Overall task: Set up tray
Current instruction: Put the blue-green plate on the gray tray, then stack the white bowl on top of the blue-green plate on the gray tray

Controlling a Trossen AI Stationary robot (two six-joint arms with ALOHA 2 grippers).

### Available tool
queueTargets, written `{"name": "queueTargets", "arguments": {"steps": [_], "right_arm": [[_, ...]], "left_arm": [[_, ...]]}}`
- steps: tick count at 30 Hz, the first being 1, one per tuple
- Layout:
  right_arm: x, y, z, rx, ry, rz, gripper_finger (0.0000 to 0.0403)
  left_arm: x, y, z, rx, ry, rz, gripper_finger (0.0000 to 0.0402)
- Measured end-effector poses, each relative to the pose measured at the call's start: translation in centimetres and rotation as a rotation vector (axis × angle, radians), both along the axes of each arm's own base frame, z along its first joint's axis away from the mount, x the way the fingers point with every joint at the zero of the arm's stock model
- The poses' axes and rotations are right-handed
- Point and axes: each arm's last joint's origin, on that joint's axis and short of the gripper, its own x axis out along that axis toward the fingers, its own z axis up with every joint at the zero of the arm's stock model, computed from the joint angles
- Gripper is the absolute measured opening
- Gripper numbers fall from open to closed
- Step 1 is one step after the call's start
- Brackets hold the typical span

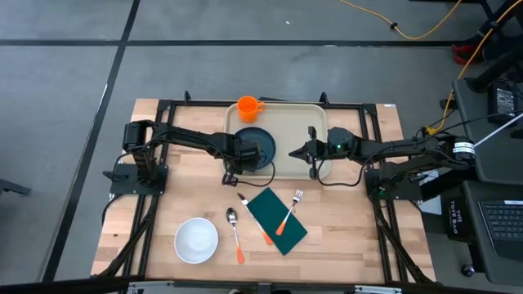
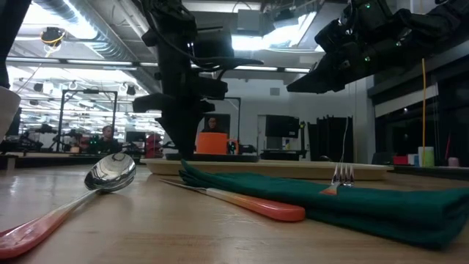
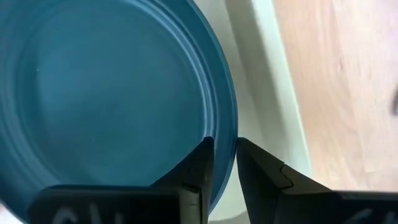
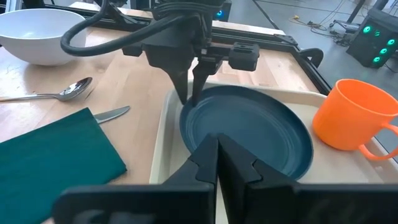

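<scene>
Tray (image 1: 288,114): beige, low-rimmed; lay at the table's 12 o'clock edge, long axis running 9 to 3 o'clock, flat, rim up.

Plate (image 1: 255,147): blue, at the tray's 8 o'clock corner, inside the rim.

Mug (image 1: 248,107): orange, at the tray's 10 o'clock corner.

Left gripper (image 3: 224,162): at the plate's 8 o'clock rim, fingers slightly parted astride that rim, not clamped.

Right gripper (image 4: 217,155): closed on nothing, hovering over the tray's 3 o'clock half.

Napkin (image 1: 276,220): green, off the tray at 6 o'clock, fork (image 1: 289,211) on it.

Risk: a finger lifting away could snag the rim and tip or drag the plate off the tray edge.
</scene>
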Motion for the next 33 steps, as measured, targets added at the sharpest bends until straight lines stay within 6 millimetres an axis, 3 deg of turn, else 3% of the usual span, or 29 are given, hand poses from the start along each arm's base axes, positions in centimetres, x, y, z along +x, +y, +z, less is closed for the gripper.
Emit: {"name": "queueTargets", "arguments": {"steps": [15,27,33], "right_arm": [[0.0,0.0,0.0,0.0,0.0,0.0,0.0011],[0.0,0.0,0.0,0.019,0.0,-0.007,0.0011],[0.0,0.0,0.0,0.02,0.0,-0.007,0.0011]], "left_arm": [[-0.1,-1.6,0.3,0.019,0.016,-0.096,0.0061],[-1.1,-1.8,4.2,0.059,-0.064,-0.033,0.0061],[-2.9,-2.6,6.5,0.077,-0.08,0.033,0.0059]]}}
